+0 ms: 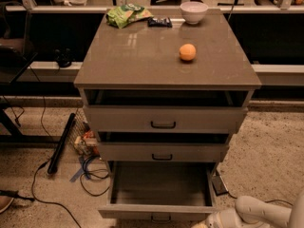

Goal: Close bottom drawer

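Bottom drawer [160, 186] sits pulled well out at the lower centre of my camera view, its front panel along the bottom edge. I see the gripper [212, 222] at the lower right, just beside the drawer's front right corner and cut off by the frame edge. I cannot tell whether it is spread or pressed together. An orange [187, 52] rests on the cabinet top [137, 61].

Arm [260, 212] is lying low across the near right corner, its white forearm pointing left. Wrist is tapering toward the gripper [203, 224], which is sitting at the near edge of view, mostly cut off.
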`<move>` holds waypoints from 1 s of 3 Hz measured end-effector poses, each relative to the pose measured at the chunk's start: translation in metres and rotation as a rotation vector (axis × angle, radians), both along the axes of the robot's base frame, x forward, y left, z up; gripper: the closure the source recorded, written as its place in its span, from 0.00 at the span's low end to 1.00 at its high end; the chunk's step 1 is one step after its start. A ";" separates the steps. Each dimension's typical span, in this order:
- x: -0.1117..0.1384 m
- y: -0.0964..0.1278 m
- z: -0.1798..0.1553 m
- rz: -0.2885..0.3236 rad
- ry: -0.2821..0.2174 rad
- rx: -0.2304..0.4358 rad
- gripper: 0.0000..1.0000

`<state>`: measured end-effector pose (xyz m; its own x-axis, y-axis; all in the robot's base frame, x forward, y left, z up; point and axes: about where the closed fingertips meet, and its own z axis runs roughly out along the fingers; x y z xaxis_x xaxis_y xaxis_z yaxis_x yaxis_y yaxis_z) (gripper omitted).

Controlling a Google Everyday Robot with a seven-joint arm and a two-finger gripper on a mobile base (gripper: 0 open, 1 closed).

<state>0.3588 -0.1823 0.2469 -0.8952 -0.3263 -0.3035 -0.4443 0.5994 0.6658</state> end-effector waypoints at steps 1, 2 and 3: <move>-0.004 0.003 0.002 0.008 0.007 0.006 1.00; 0.001 0.007 -0.007 -0.005 0.009 0.021 1.00; 0.020 0.008 -0.025 -0.041 -0.006 0.029 1.00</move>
<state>0.3790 -0.1744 0.2214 -0.9058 -0.2806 -0.3174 -0.4237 0.5978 0.6805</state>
